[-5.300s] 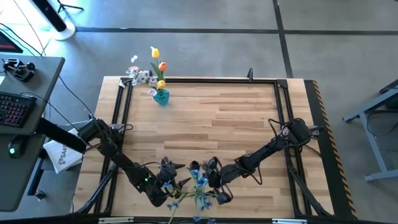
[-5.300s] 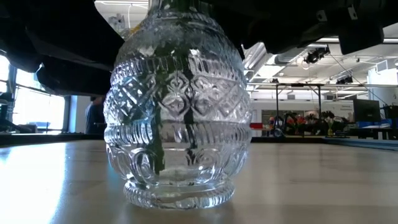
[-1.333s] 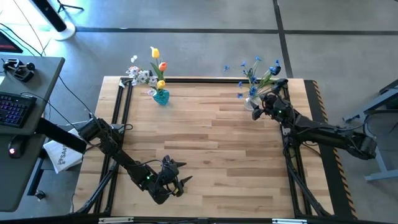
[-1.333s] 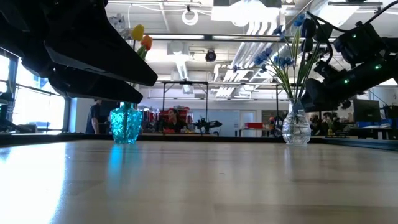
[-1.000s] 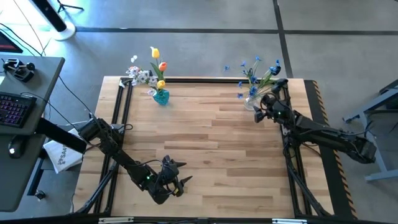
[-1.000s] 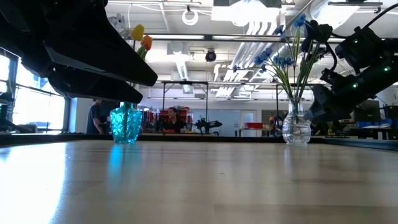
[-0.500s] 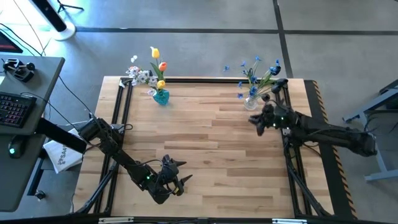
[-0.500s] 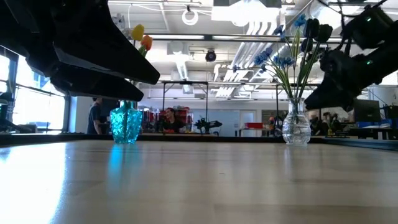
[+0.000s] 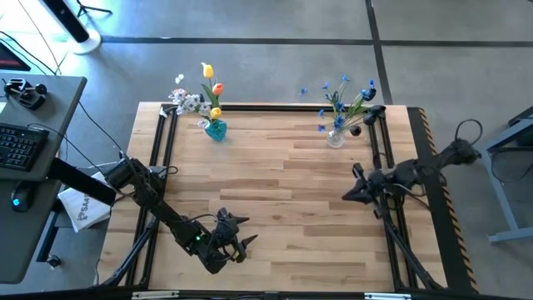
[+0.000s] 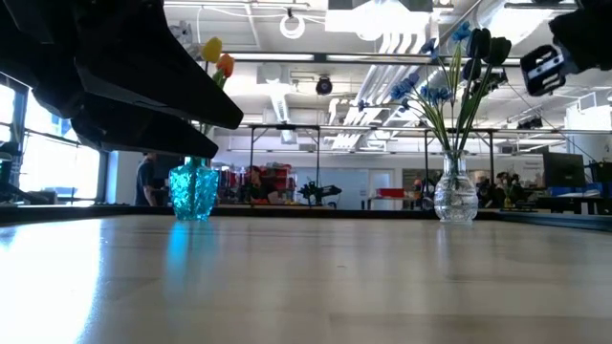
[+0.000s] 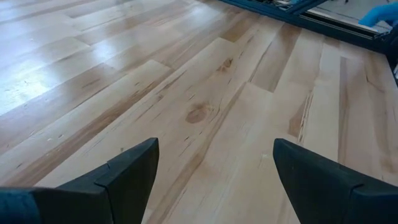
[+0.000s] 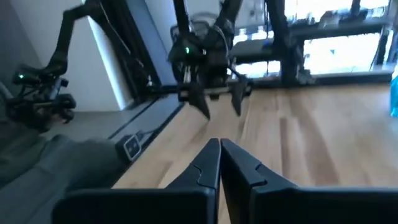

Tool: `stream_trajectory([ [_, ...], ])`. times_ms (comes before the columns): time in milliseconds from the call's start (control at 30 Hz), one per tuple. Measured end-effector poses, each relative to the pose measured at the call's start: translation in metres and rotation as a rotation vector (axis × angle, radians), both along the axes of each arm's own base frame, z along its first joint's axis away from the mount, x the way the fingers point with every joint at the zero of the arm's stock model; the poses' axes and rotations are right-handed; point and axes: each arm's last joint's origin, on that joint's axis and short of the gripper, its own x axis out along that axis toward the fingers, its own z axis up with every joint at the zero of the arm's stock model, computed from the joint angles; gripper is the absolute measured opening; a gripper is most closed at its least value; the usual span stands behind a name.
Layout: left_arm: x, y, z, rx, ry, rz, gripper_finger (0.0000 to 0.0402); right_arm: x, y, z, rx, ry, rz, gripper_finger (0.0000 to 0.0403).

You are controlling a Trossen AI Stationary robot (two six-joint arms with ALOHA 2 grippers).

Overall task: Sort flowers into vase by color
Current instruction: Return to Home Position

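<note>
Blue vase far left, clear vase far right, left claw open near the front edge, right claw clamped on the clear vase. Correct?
Not quite. The right claw is not on the clear vase; the high view shows it empty and apart from it, over the table's right side. The rest holds.

Tulips [image 9: 217, 87] and white sprays [image 9: 188, 102] stand upright far-left, blue sprays [image 9: 345, 82] far-right.

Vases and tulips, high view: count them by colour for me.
Blue vase: 1
Clear vase: 1
Yellow tulips: 2
Orange tulip: 1
Dark tulips: 3
Total: 8
</note>
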Motion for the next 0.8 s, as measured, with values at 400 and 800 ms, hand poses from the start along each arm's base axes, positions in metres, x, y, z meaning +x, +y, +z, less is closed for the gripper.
stream_trajectory([
  [400,0.001,0.002,0.000,0.058,0.029,-0.026,0.0305,-0.004,-0.010,-0.014,0.002,-0.237,-0.076,0.0000],
  [800,-0.005,0.079,0.027,0.166,-0.007,-0.199,0.0241,0.002,-0.029,-0.023,-0.028,-0.206,-0.209,0.0000],
])
